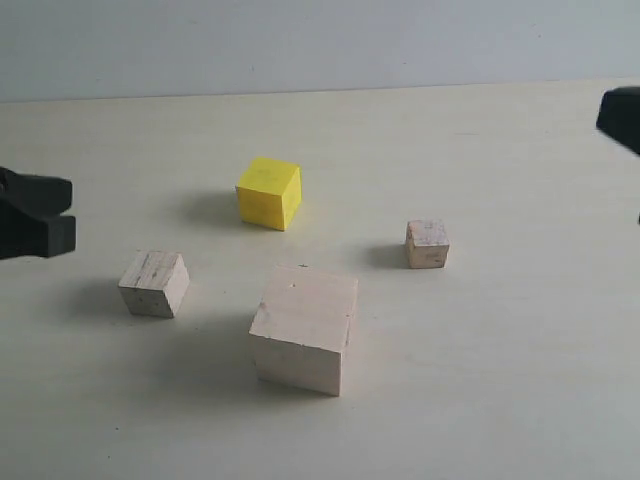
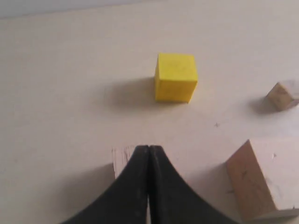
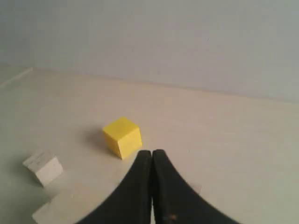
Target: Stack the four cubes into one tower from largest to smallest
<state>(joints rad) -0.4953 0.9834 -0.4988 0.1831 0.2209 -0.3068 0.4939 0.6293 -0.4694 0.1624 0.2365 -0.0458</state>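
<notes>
On the table (image 1: pixel 520 400), the yellow cube (image 1: pixel 269 192) sits behind the big block (image 1: pixel 303 328); left gripper (image 2: pixel 148 147) and right gripper (image 3: pixel 152 151) are pinched shut.

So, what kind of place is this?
Probably a robot test bench: pale table, plain wall, a yellow cube and large wooden block lying loose, left gripper and right gripper.

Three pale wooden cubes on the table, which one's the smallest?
The small pale wooden cube on the right of the exterior view. The medium pale wooden cube at left is bigger, the large pale wooden block in front biggest.
</notes>
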